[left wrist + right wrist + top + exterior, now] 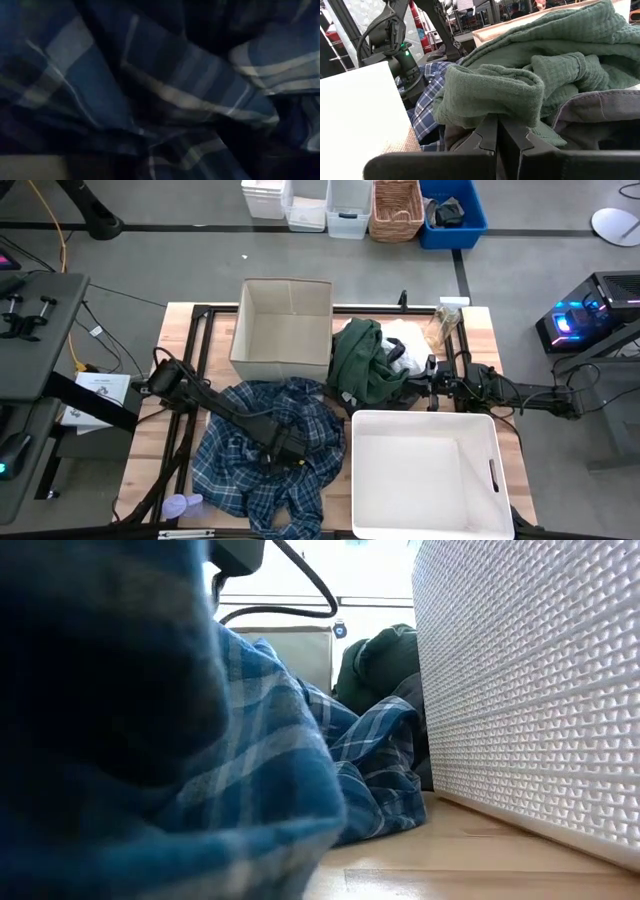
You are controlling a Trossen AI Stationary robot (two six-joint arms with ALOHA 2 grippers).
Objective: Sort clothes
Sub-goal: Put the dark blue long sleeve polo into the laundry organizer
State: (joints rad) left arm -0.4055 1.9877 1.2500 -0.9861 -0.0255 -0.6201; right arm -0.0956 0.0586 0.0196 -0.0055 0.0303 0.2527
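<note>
Right pincer (497,137) pinching green garment (520,85) — plaid shirt (265,450) beyond.

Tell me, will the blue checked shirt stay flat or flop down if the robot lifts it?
It will probably flop: the plaid shirt lies crumpled in soft folds on the table. It likely drapes and trails, since it spreads wide around the left tool. It looks light, so a push would probably bunch it up.

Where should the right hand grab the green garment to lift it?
Grip the thick rolled fold of the green garment nearest the right hand, coming in level from the right. That fold bulges clear of the grey cloth beneath, so it should lift alone.
</note>
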